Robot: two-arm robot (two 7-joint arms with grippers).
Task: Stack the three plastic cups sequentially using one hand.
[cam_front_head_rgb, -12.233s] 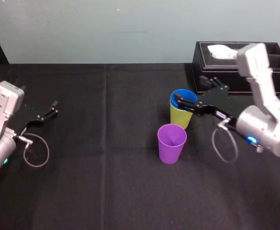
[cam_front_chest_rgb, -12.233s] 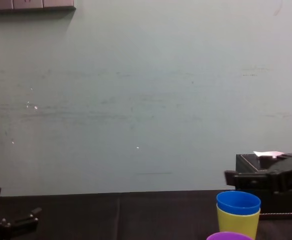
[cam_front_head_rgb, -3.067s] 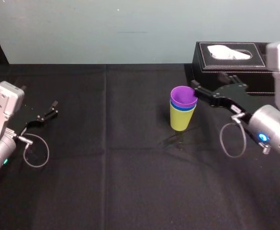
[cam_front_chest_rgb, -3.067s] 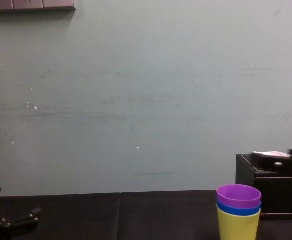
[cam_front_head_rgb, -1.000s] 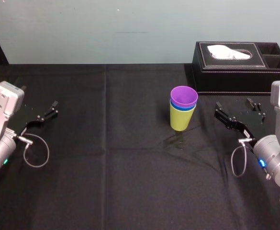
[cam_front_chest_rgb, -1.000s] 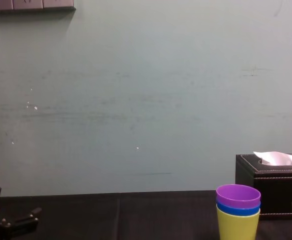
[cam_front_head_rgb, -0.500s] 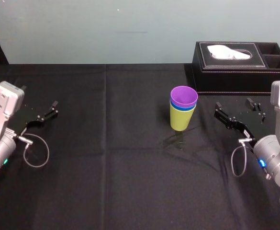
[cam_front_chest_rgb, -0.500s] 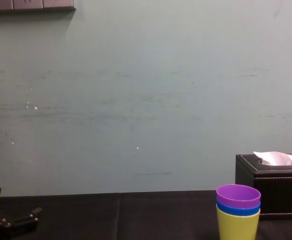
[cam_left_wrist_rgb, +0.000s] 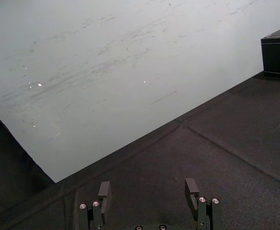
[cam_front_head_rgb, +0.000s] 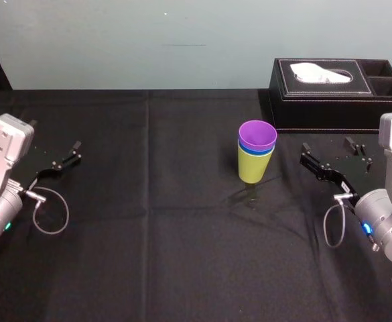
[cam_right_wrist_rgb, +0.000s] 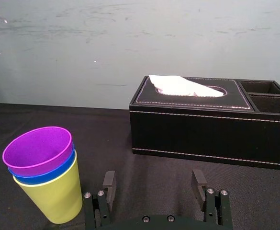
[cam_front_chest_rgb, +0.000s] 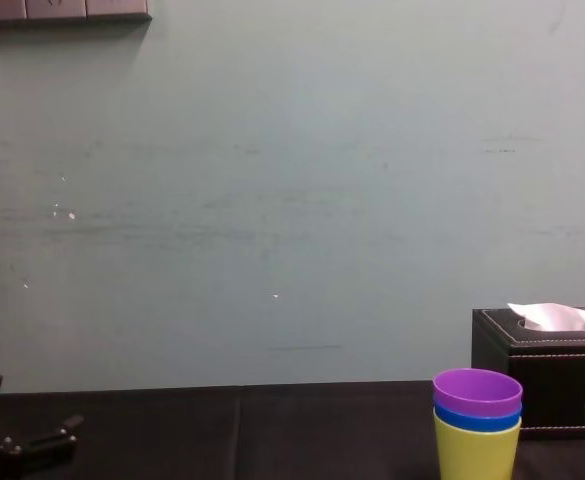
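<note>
The right gripper [cam_right_wrist_rgb: 153, 184], jaws apart, hangs beside the purple cup [cam_right_wrist_rgb: 37, 148], nested in the blue cup [cam_right_wrist_rgb: 46, 174] inside the yellow-green cup [cam_right_wrist_rgb: 53, 199]. The left gripper [cam_left_wrist_rgb: 148, 191], jaws also apart, sits far left.

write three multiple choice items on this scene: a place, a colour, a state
1. Where is the tissue box relative to the cup stack?
A. behind it, to the robot's right
B. in front of it
C. to the robot's left
2. Which colour is the topmost cup?
A. blue
B. purple
C. yellow-green
3. What state is the right end effector in?
A. shut on a cup
B. shut on nothing
C. open, holding nothing

Answers:
1 A, the head view shows the box farther back and rightward.
2 B, the purple cup nests in the blue cup, itself in the yellow-green cup.
3 C, its fingers are spread beside the stack; the left end effector is parked far left.
</note>
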